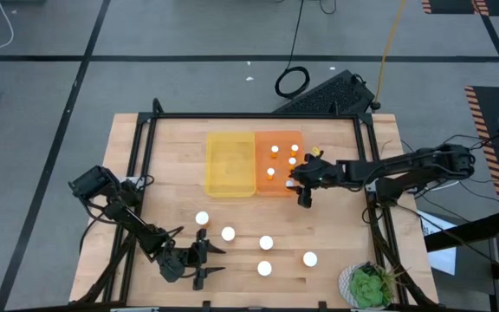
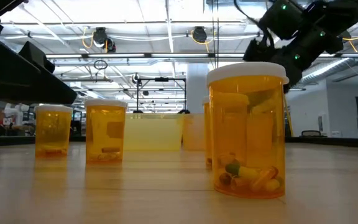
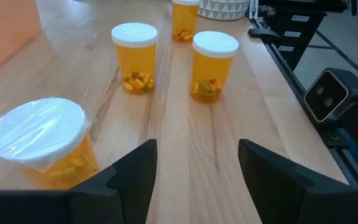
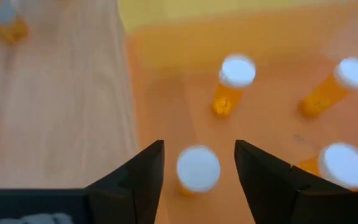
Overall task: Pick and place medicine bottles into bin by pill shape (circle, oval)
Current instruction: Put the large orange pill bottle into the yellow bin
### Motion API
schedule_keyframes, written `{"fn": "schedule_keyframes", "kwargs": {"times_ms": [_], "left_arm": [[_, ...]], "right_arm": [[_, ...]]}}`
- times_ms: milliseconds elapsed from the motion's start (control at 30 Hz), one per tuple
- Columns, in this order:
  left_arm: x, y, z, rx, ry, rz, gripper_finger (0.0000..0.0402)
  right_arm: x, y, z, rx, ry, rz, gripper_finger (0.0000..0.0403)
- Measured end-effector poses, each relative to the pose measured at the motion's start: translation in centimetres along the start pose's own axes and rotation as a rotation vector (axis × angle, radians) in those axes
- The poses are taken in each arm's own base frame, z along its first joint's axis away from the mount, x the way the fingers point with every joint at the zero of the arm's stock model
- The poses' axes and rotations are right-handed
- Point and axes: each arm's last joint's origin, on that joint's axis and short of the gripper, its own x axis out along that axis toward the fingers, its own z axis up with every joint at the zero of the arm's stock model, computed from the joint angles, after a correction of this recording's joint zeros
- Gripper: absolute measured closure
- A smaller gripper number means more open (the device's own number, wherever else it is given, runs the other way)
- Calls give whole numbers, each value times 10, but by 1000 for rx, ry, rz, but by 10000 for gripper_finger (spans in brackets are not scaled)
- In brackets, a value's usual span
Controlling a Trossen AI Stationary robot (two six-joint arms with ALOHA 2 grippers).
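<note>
Several amber medicine bottles with white caps stand upright on the wood table: (image 1: 202, 219), (image 1: 229, 233), (image 1: 266, 243), (image 1: 264, 269), (image 1: 310, 258). Several more stand in the orange bin (image 1: 277, 186). The yellow bin (image 1: 230, 165) beside it holds none that I can see. My right gripper (image 1: 301, 187) hangs open over the orange bin's near right corner. One bottle's cap (image 4: 198, 168) shows below, between its spread fingers, standing on the bin floor. My left gripper (image 1: 213, 260) is open and low at the table's near left, with nothing between its fingers (image 3: 135, 171). A large-capped bottle (image 3: 39, 143) stands beside it.
A black frame (image 1: 145, 147) rims the table. A potted green plant (image 1: 369, 286) sits at the near right corner. A keyboard (image 1: 327, 94) and a cable lie on the floor beyond the far edge. Bare wood lies between the bins and the loose bottles.
</note>
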Motion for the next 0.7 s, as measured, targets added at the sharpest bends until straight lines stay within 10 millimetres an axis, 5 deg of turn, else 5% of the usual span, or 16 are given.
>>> {"fn": "schedule_keyframes", "kwargs": {"times_ms": [300, 700], "left_arm": [[-14, -1, 25, -49, -30, -56, 172], [-73, 29, 80, -29, 10, -15, 172]], "right_arm": [[-40, 13, 14, 29, -158, 78, 211], [-71, 38, 14, -12, -237, 217, 211]]}}
